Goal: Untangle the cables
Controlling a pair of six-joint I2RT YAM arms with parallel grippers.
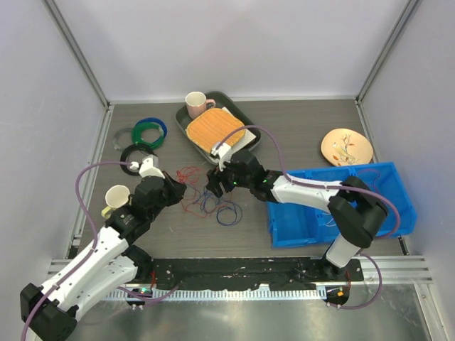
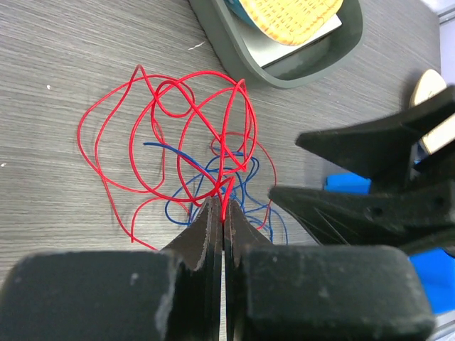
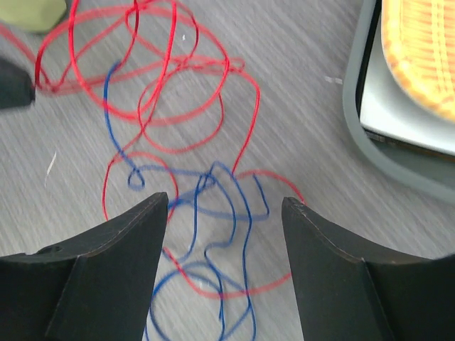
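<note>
A tangle of thin cables lies on the grey table between my two grippers. The red cable (image 2: pixel 163 135) spreads in loose loops, and the blue cable (image 3: pixel 234 213) is woven through it on the right side. My left gripper (image 2: pixel 224 204) is shut on a red strand that rises between its fingertips. My right gripper (image 3: pixel 225 202) hangs open just above the blue loops, with nothing between its fingers. From above, the left gripper (image 1: pixel 178 190) and the right gripper (image 1: pixel 213 185) face each other closely across the red cable (image 1: pixel 190 174) and the blue cable (image 1: pixel 227 212).
A grey tray (image 1: pixel 182 121) behind the tangle holds an orange woven mat (image 1: pixel 215 129) and a pink mug (image 1: pixel 195 104). Thick ring coils (image 1: pixel 146 135) lie at the back left, with a cup (image 1: pixel 117 195) by the left arm. A blue bin (image 1: pixel 341 206) and a plate (image 1: pixel 346 146) stand on the right.
</note>
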